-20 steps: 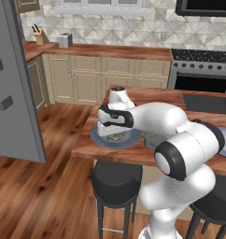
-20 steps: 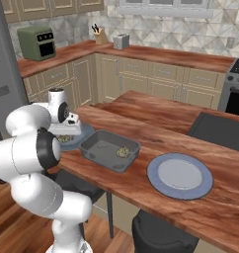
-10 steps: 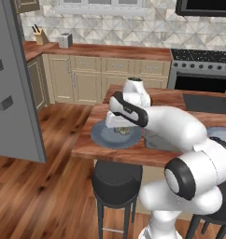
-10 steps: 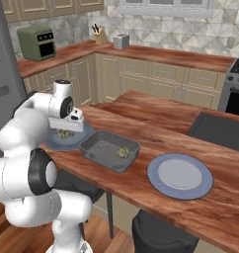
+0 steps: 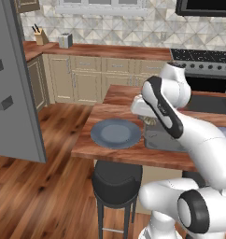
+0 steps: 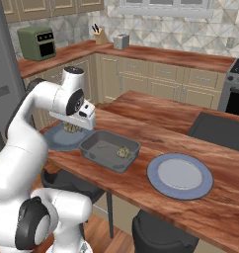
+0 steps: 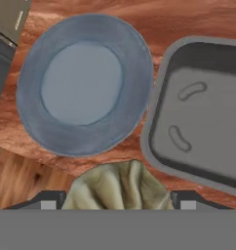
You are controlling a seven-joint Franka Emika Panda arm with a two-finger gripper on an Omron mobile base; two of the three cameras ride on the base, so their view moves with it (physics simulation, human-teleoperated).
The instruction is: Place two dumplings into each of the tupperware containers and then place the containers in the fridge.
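Note:
My gripper (image 7: 118,199) is shut on a beige-greenish dumpling (image 7: 117,186), held above the counter edge between a round blue-grey plate (image 7: 83,83) and the dark grey tupperware container. From the left base view the gripper (image 5: 150,120) hangs just right of that plate (image 5: 114,133), at the container's near corner. The right base view shows the held dumpling (image 6: 70,128) under the hand. A second dumpling (image 6: 123,152) lies inside the container (image 6: 99,143). The fridge (image 5: 17,79) stands tall and grey at the left.
A second blue-grey plate (image 6: 179,175) lies to the right of the pan. A dark stool (image 5: 116,176) stands under the counter's front edge. The stove (image 5: 199,70) and a dark inset panel (image 6: 218,131) are behind to the right.
The arm has lifted off the left plate and swung right towards the tupperware container, carrying the dumpling. The plate now lies bare. The base has not moved.

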